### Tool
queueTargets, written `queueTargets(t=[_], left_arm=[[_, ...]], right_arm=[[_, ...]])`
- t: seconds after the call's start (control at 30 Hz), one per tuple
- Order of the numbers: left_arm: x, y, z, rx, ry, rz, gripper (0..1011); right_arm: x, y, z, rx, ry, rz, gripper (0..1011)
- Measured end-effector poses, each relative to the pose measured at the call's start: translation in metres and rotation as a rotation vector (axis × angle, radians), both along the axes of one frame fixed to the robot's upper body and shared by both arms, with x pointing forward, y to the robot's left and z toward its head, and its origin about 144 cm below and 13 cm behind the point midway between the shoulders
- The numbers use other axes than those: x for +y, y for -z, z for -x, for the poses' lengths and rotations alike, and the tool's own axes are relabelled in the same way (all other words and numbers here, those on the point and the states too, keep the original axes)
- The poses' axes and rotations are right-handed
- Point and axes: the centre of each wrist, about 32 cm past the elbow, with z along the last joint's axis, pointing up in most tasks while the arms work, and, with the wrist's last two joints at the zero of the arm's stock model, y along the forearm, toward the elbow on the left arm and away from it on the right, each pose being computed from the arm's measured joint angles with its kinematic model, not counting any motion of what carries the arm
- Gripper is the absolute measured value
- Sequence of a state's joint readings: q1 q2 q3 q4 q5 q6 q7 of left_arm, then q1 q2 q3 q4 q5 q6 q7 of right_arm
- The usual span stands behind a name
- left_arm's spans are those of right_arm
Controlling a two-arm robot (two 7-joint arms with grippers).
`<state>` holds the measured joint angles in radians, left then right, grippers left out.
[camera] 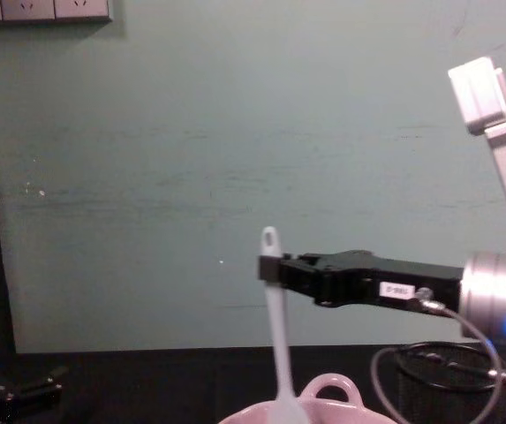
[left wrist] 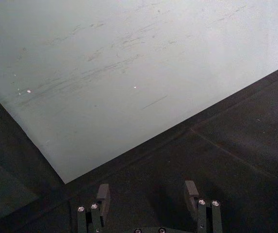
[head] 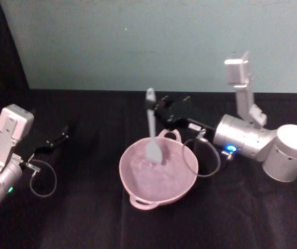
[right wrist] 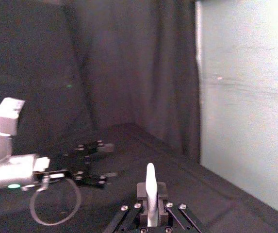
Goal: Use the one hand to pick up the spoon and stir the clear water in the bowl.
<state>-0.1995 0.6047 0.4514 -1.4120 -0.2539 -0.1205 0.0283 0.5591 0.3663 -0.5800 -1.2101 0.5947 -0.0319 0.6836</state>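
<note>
Where the head view looks down, the right gripper [head: 156,106] is closed on the upper handle of the spoon [head: 151,129]. The spoon hangs near upright beneath the fingertips, blade inside the bowl [head: 126,176]; contact with the water cannot be confirmed. The left gripper [head: 60,138] lies on the table, well apart from the bowl. Left wrist view: left gripper [left wrist: 146,194] spread wide, empty. Right wrist view: the spoon [right wrist: 150,179] is centred in the right gripper [right wrist: 151,199]. Chest view: the right gripper [camera: 270,269] pinches just under the handle's hole, with the bowl [camera: 341,413] directly below. Judgement: such a high grip invites pivoting, so stir in slow, small circles, blade low and clear of the wall.
</note>
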Motion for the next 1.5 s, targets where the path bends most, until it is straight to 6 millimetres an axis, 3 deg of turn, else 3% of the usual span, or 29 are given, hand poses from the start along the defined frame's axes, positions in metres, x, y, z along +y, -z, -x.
queueTargets(t=[0.33, 0.5, 0.67, 0.87, 1.17, 1.5], left_arm=[[0.000, 0.000, 0.000, 0.000, 0.000, 0.000, 1005], [0.000, 0.000, 0.000, 0.000, 0.000, 0.000, 1005], [0.000, 0.000, 0.000, 0.000, 0.000, 0.000, 1005], [0.000, 0.000, 0.000, 0.000, 0.000, 0.000, 1005], [0.000, 0.000, 0.000, 0.000, 0.000, 0.000, 1005], [0.000, 0.000, 0.000, 0.000, 0.000, 0.000, 1005]], right_arm=[[-0.029, -0.005, 0.012, -0.018, 0.074, 0.006, 123], [-0.031, -0.007, 0.019, -0.016, 0.062, 0.019, 123], [-0.025, -0.007, 0.027, -0.011, 0.031, 0.029, 124], [-0.003, -0.007, 0.034, 0.002, -0.052, 0.032, 123], [0.021, -0.007, 0.026, 0.001, -0.102, 0.020, 124], [0.016, -0.005, 0.010, -0.008, -0.051, -0.001, 123]])
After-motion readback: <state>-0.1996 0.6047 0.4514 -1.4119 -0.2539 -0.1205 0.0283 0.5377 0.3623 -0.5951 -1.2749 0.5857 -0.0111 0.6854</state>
